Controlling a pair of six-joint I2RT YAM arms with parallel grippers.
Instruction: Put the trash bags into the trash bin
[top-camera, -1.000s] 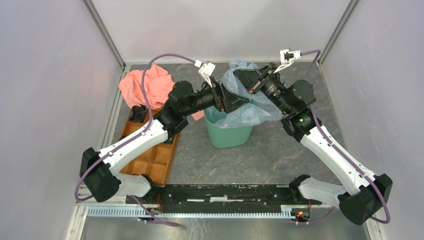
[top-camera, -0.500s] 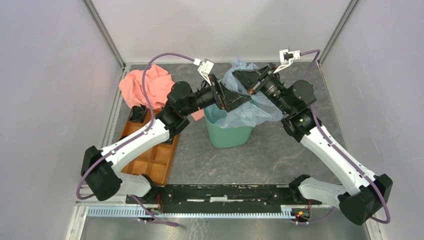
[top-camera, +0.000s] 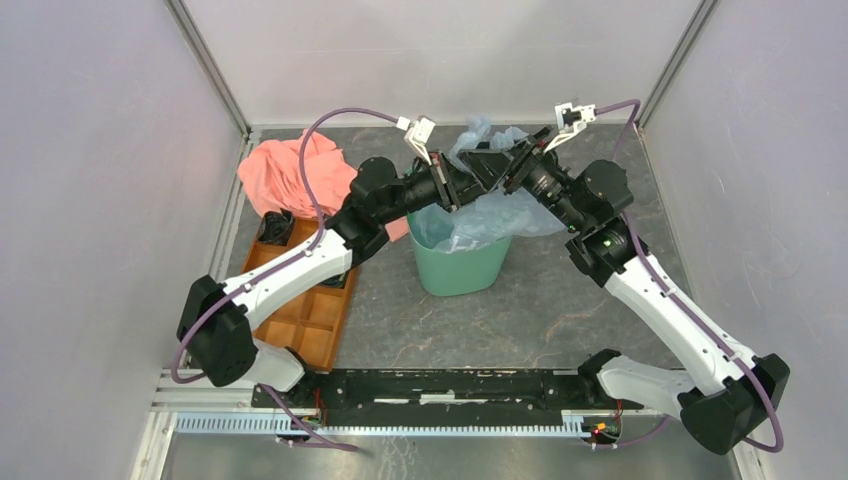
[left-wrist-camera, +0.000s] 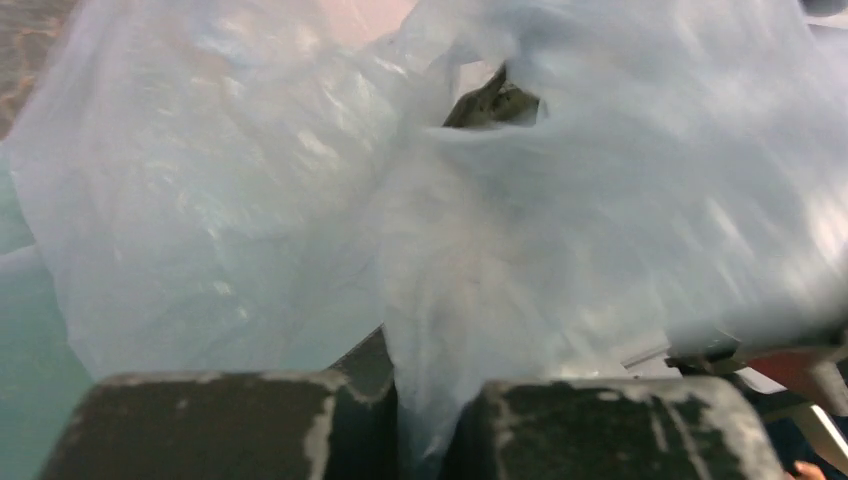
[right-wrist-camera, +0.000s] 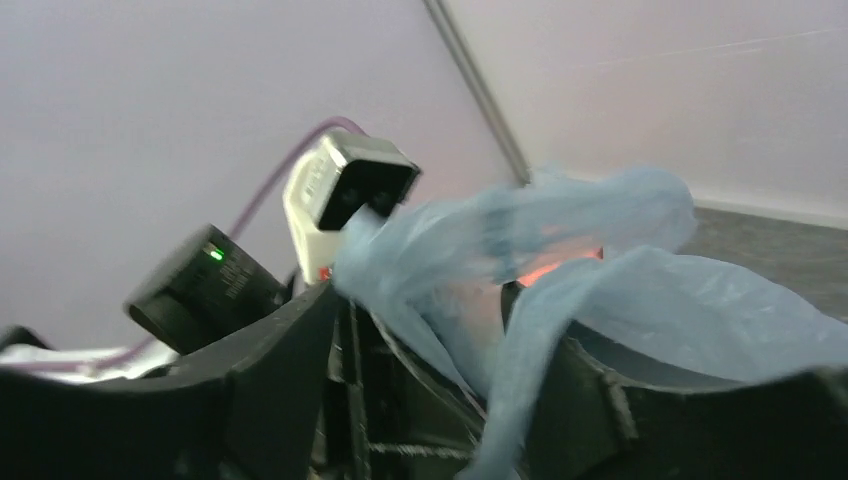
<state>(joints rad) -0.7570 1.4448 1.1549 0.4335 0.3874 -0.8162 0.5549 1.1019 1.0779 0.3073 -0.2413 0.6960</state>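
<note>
The pale blue trash bag (top-camera: 487, 217) hangs crumpled over the back rim of the mint-green trash bin (top-camera: 458, 268), partly inside it. Both grippers meet above the bin's far side. My left gripper (top-camera: 478, 172) is shut on a fold of the bag. The left wrist view shows the film (left-wrist-camera: 560, 200) pinched between the two dark fingers (left-wrist-camera: 425, 390), with the bin's green (left-wrist-camera: 18, 350) at the left. My right gripper (top-camera: 512, 166) stands open. In the right wrist view a strand of the bag (right-wrist-camera: 620, 300) drapes loosely through its gap (right-wrist-camera: 450, 330).
A salmon-pink cloth (top-camera: 295, 170) lies at the back left, by an orange compartment tray (top-camera: 305, 318) under the left arm. Enclosure walls stand close on the left, back and right. The left arm's wrist camera (right-wrist-camera: 350, 188) is right in front of the right gripper.
My left gripper has closed on the bag. The right gripper, shut on the bag before, has opened. The bag's top has bunched upward.
</note>
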